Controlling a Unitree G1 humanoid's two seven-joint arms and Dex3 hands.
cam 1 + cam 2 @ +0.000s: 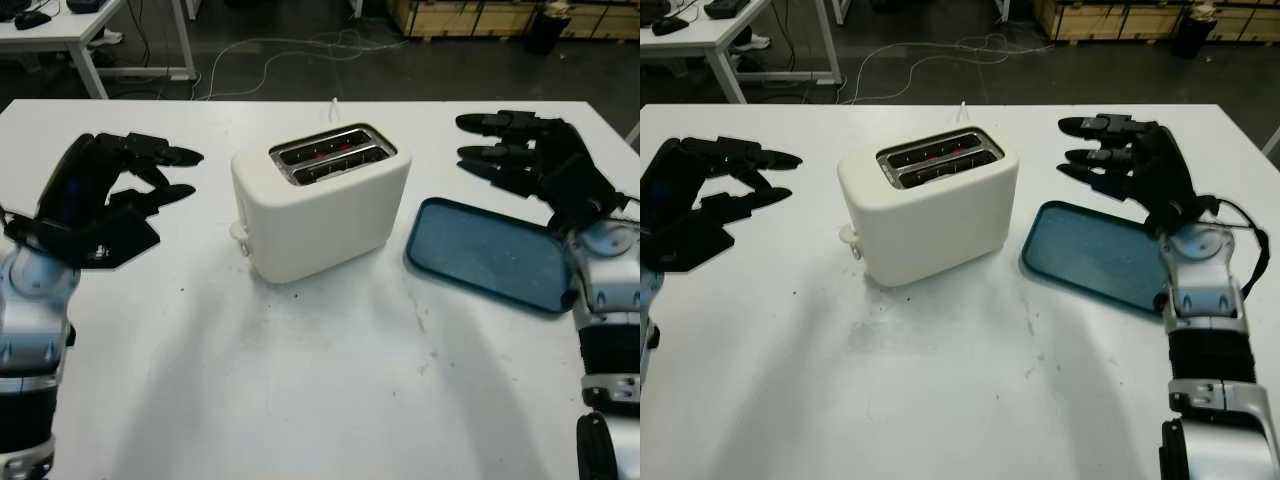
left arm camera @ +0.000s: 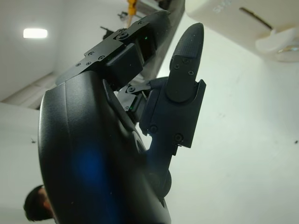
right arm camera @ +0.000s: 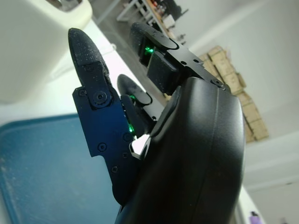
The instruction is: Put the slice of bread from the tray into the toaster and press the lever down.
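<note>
**Toaster centred, both hands unloaded**

While the toaster (image 1: 320,200) stands at frame centre, you see the blue tray (image 1: 490,255) bare at right. Your left hand (image 1: 105,195) at left and right hand (image 1: 525,150) at upper right hold nothing.

White table (image 1: 300,400) (matte); toaster (image 1: 320,200); blue tray (image 1: 490,255).

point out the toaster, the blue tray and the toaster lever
toaster (image 1: 330,215): left eye view, on its cream front wall
blue tray (image 1: 490,255): left eye view, on its bare floor
toaster lever (image 1: 240,233): left eye view, on the knob at its end wall
</note>
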